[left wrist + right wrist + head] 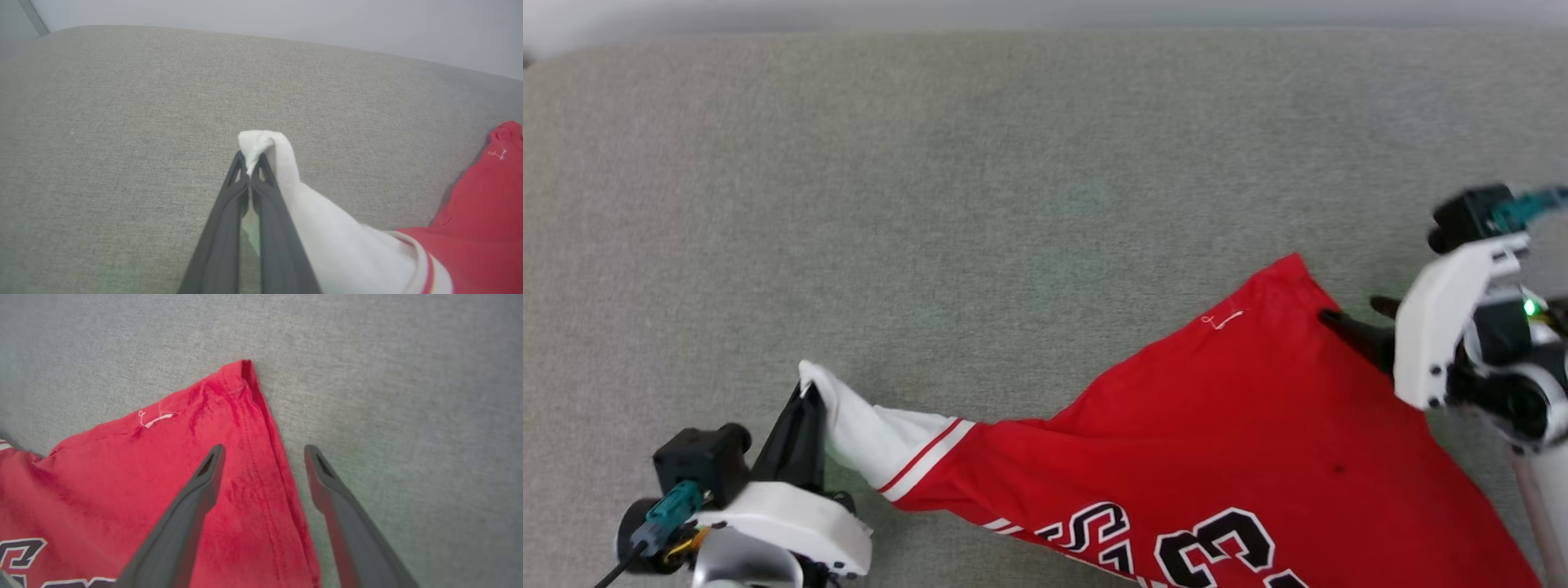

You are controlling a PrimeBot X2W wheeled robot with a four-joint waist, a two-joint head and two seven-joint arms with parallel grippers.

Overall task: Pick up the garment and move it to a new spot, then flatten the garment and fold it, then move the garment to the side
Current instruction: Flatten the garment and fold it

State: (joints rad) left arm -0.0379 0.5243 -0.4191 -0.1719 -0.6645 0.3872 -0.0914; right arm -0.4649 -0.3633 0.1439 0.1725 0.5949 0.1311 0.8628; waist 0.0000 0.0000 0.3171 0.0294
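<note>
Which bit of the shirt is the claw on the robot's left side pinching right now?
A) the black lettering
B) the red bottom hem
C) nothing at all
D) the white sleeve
D: the left gripper is shut on the bunched tip of the white sleeve of the garment, while the right gripper stands open over the red hem.

Far and left: grey fabric surface [980, 163] bare, free passage.
Near right: garment [1241, 425] spread across, in the way.
Flanks: left gripper [809, 392] clamped on sleeve; right gripper [1352, 310] straddling hem.
</note>
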